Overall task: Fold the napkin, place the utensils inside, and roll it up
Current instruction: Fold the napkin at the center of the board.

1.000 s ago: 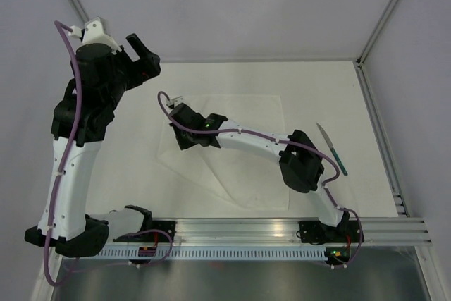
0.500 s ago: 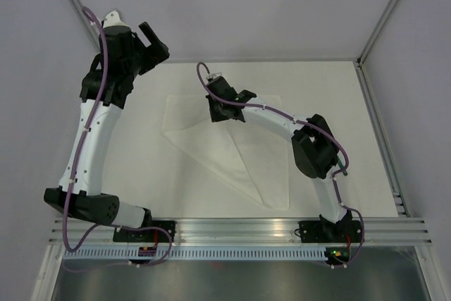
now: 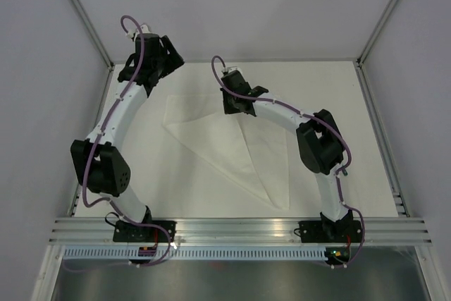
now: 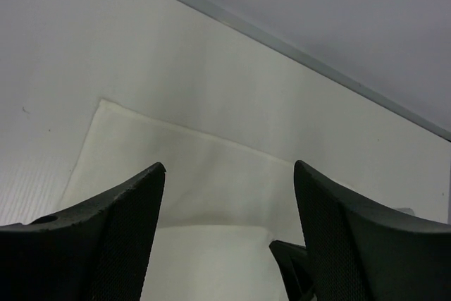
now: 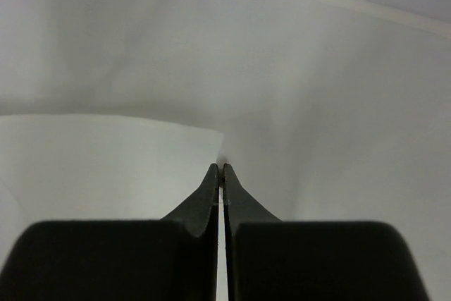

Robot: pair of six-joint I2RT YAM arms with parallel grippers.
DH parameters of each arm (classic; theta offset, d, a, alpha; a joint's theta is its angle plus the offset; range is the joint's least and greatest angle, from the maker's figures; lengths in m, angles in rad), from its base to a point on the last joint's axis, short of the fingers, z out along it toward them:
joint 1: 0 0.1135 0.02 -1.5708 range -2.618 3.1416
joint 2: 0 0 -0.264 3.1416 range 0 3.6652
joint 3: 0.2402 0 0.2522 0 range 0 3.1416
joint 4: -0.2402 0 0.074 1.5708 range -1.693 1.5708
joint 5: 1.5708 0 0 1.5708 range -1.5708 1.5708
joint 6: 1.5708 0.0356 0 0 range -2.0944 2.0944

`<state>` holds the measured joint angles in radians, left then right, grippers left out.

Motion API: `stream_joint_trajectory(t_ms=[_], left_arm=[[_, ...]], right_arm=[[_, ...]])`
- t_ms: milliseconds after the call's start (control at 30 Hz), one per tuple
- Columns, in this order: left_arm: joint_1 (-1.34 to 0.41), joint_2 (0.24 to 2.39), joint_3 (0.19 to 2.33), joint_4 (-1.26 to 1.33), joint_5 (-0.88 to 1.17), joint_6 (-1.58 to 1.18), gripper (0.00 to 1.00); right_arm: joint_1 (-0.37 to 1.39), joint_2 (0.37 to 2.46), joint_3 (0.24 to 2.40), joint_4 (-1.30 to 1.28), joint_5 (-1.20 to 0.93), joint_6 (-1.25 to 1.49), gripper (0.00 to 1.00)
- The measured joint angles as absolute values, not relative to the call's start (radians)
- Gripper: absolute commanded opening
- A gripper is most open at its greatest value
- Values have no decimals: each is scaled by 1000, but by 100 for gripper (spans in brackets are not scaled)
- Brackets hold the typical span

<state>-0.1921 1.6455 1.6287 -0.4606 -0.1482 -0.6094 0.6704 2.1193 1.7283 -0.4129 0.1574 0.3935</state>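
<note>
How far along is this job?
Under way: napkin is being folded over diagonally. In hand: right gripper shut on its near-left corner, left gripper open over the far-left corner. Left: utensil, mostly hidden by the right arm, sits off the napkin; no rolling yet.

We find no readable text, labels, brands or numbers in the overhead view or either wrist view. The small white tab (image 3: 227,70) on the right arm's wrist might be a label, but it's too small for us to read.
</note>
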Motion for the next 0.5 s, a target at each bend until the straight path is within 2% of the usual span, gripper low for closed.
stream_joint_trajectory(t_ms=[233, 500], left_arm=[[-172, 1836, 1623, -333, -127, -620, 59], [-161, 2006, 1623, -272, -100, -641, 57]], right_arm=[[639, 2107, 1676, -370, 168, 376, 0], [630, 2074, 1646, -332, 197, 353, 1]])
